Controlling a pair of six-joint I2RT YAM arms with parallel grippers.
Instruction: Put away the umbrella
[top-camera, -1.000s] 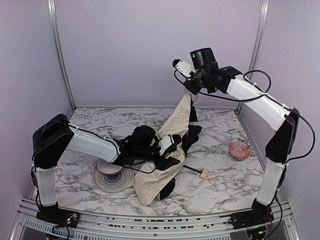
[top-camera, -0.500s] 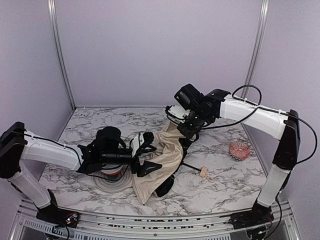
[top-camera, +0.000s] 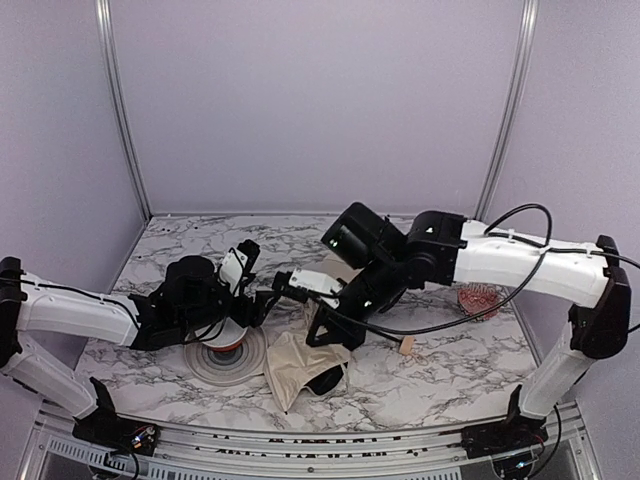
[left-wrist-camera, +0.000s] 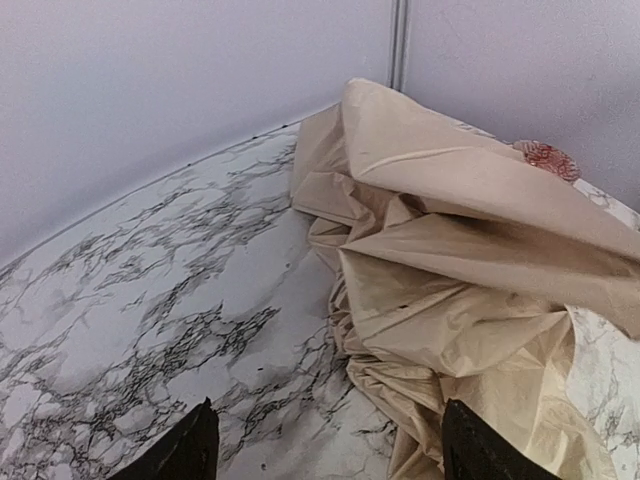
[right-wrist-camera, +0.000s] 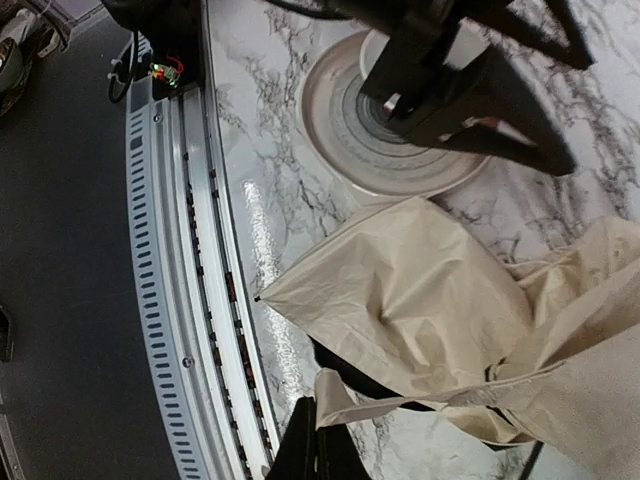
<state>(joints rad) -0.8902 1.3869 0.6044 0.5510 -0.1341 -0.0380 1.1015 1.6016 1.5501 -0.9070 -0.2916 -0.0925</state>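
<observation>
marbled tabletop (top-camera: 440, 380): umbrella (top-camera: 300, 362), limp light fabric, pinched by right hand (right-wrist-camera: 312, 440); left hand (left-wrist-camera: 330, 455) released beside it; handle (top-camera: 407, 346) likely firmer hold.

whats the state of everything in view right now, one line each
umbrella: not open, fabric loose and crumpled on the table
left gripper: open, empty
right gripper: shut on the umbrella fabric
white bowl: sitting on the grey plate
pink glass dish: upright, partly behind the right arm
</observation>
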